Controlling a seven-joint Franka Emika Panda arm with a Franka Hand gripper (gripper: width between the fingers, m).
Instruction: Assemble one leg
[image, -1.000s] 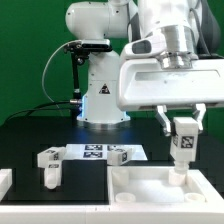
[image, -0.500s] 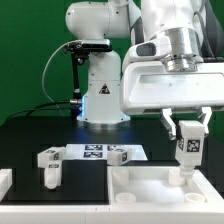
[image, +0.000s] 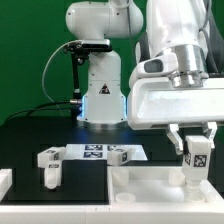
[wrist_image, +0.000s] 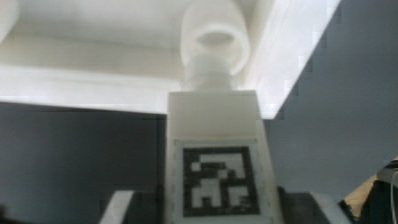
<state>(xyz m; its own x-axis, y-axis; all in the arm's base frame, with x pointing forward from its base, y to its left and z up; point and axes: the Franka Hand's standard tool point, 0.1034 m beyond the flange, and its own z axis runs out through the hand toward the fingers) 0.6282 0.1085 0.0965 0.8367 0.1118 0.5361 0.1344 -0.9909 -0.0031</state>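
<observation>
My gripper (image: 196, 152) is shut on a white leg (image: 196, 158) with a black-and-white tag on its side, held upright over the right part of the white tray-shaped panel (image: 135, 180). The leg's lower end is close above the panel's floor; I cannot tell whether it touches. In the wrist view the held leg (wrist_image: 217, 150) fills the middle, its tag facing the camera, and its rounded tip (wrist_image: 217, 45) points at the panel's corner (wrist_image: 107, 60). Two more legs lie on the table at the exterior view's left: one (image: 48, 160) and another (image: 119, 155).
The marker board (image: 95, 152) lies flat to the right of the two legs at the left. A white block (image: 4, 182) sits at the exterior view's left edge. The robot base (image: 98, 100) stands behind on the black table.
The gripper with the leg has moved toward the exterior view's right and slightly lower over the panel. The loose legs have not moved.
</observation>
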